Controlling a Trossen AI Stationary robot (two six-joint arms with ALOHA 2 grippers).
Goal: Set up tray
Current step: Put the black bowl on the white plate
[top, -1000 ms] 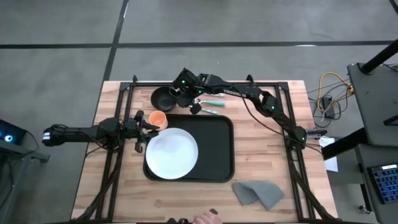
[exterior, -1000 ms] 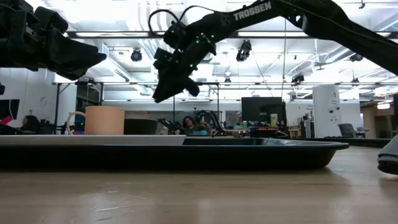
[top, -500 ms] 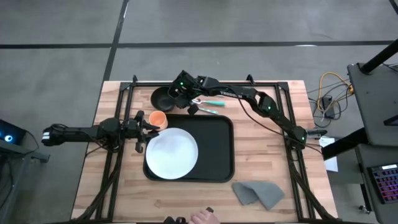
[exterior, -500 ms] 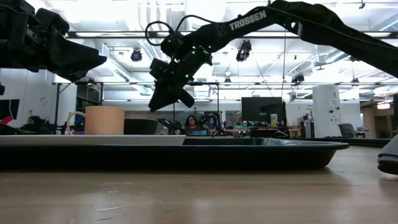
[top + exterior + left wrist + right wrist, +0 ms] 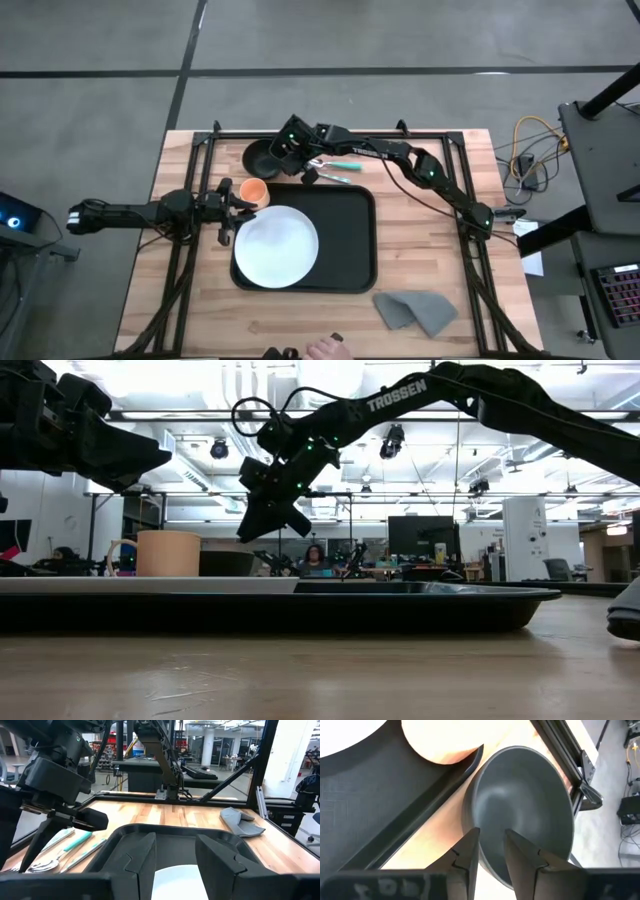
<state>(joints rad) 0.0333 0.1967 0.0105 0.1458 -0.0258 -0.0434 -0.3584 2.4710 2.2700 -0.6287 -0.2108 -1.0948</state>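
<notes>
From above, one black tray lies mid-worktop carrying one white plate, with one orange cup, one black bowl and one grey cloth around it; wrist views show the left hand spread over the tray, the right hand parted at the bowl's rim.

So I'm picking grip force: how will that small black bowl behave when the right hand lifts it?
The black bowl looks rigid, probably light plastic. Its smooth, sloped wall may slip between the right hand's fingers straddling the rim. Held by one edge, it could tilt.
</notes>
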